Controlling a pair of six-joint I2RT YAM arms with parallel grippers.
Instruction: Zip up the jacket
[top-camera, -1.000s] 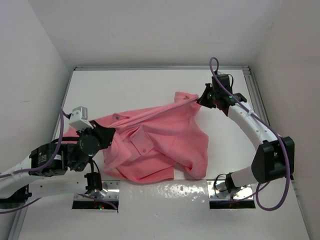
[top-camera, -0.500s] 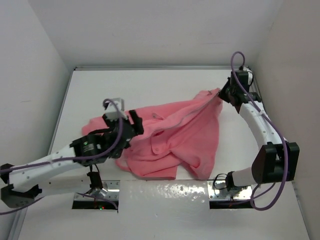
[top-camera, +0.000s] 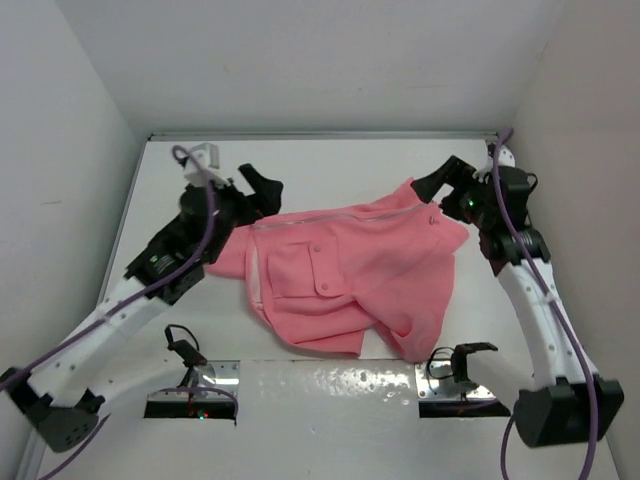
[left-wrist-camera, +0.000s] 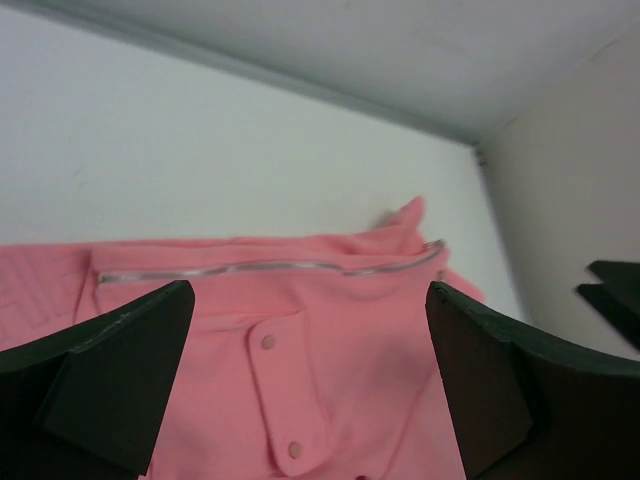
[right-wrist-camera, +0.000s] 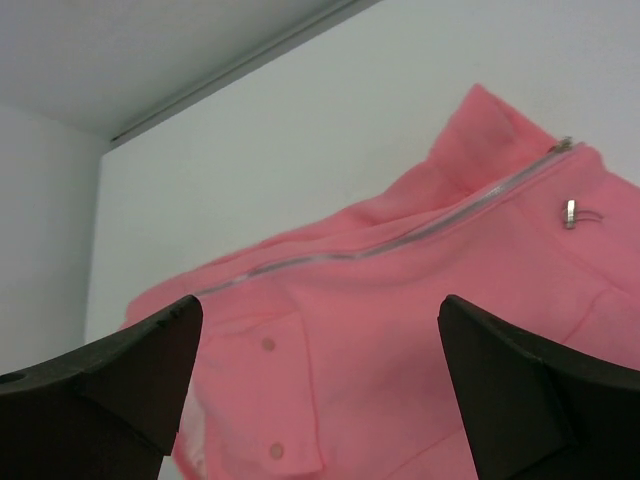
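— Across the middle of the table (top-camera: 330, 160), how is the jacket (top-camera: 350, 275) laid?
— It is spread front up, with the zipper (top-camera: 340, 214) running crosswise. The hem end is turned toward the left gripper (top-camera: 258, 190) and the collar end toward the right gripper (top-camera: 442, 190).
— What is held by the pincers?
— Nothing. Both pairs of jaws are seen wide apart and clear of the fleece, one just off each end of the zipper line.
— Which end matters for the next move?
— The collar end. The small metal pull (right-wrist-camera: 569, 213) is found there, just beside the top of the teeth. It is more readily reached by the right arm, and the left is well apart from it.
— Is anything left to close?
— The teeth are judged to be joined along the length that can be seen, so little beyond a check seems called for. The last stretch at the hem cannot be made out clearly.
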